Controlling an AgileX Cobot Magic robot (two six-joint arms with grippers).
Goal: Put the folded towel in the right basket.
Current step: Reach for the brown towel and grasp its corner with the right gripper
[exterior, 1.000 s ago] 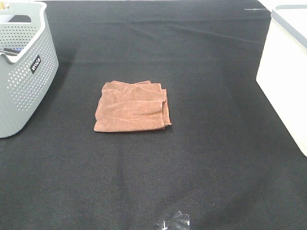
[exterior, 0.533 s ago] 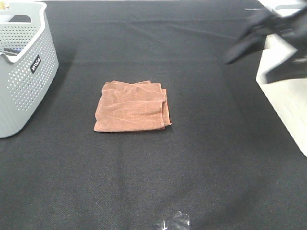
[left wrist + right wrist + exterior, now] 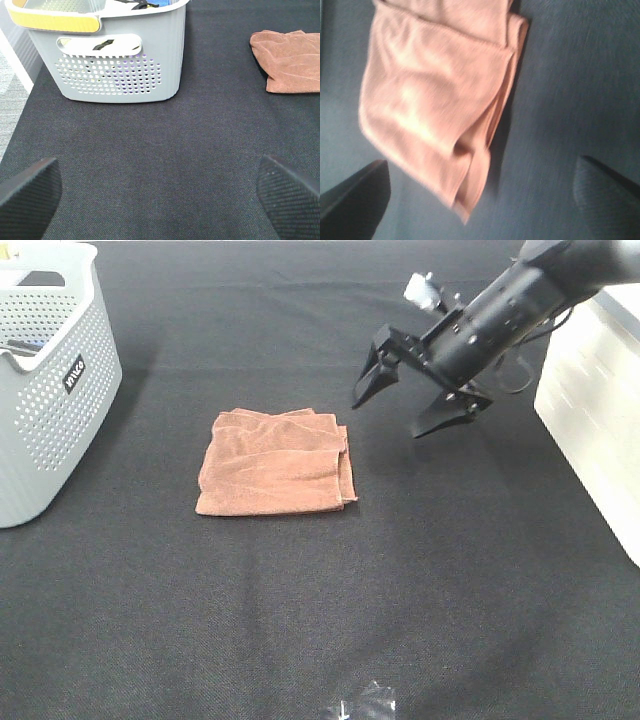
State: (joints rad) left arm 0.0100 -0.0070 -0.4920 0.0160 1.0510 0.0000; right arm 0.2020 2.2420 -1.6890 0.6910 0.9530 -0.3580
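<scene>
The folded brown towel (image 3: 274, 462) lies flat on the black table, left of centre. It also shows in the left wrist view (image 3: 290, 59) and, blurred, in the right wrist view (image 3: 437, 95). My right gripper (image 3: 400, 410) is open and empty, in the air just right of the towel, its fingers (image 3: 605, 197) spread wide. The right basket (image 3: 595, 390) is the white one at the right edge. My left gripper (image 3: 160, 192) is open and empty over bare cloth, near the grey basket; it is out of the high view.
A grey perforated basket (image 3: 45, 380) stands at the far left and holds some items; it also shows in the left wrist view (image 3: 110, 50). A small clear scrap (image 3: 362, 702) lies near the table's front edge.
My right arm has swung in from the right edge, past the white basket, to just right of the towel. The towel has not moved.
</scene>
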